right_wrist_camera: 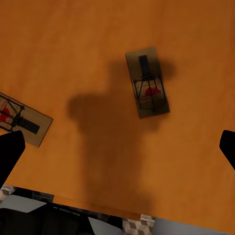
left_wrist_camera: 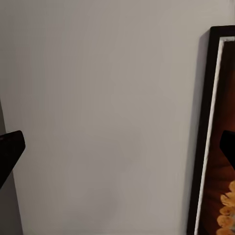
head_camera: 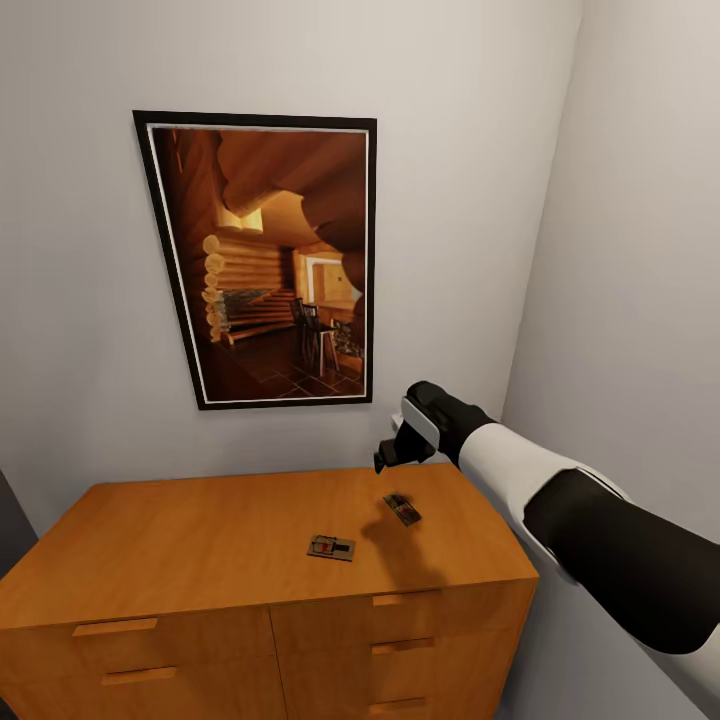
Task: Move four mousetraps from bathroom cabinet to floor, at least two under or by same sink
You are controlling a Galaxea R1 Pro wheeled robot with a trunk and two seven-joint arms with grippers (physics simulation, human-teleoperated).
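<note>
Pale grey walls point(head_camera: 480, 150) meet in a corner, and a dark-framed log-cabin picture point(head_camera: 270, 260) hangs on the one straight ahead. Below it stands the orange-brown cabinet point(head_camera: 200, 550), flat top bare but for two traps, with bar handles on its drawer fronts. In from the right comes the right arm point(head_camera: 560, 500), black and white, reaching out over the cabinet's right half. Its jaws point(head_camera: 392, 458) hang in the air above the top, touching nothing.

Down on the wood, one mousetrap point(head_camera: 402, 509) lies flat just under and slightly to the right of those jaws, in the arm's shadow. The other mousetrap point(head_camera: 331, 547) lies flat near the middle of the top, to the left of the first and closer to the front edge, well clear of it.

From the right wrist, the jaws stand wide, dark tips at either edge of the picture, with the nearer trap point(right_wrist_camera: 147, 82) between them but far below, and the second point(right_wrist_camera: 19, 117) off by one tip. Past the cabinet's edge a strip of patterned floor point(right_wrist_camera: 134, 226) shows.

The left jaws are spread wide too, holding nothing, pointed at bare wall beside the picture frame point(left_wrist_camera: 203, 137).
</note>
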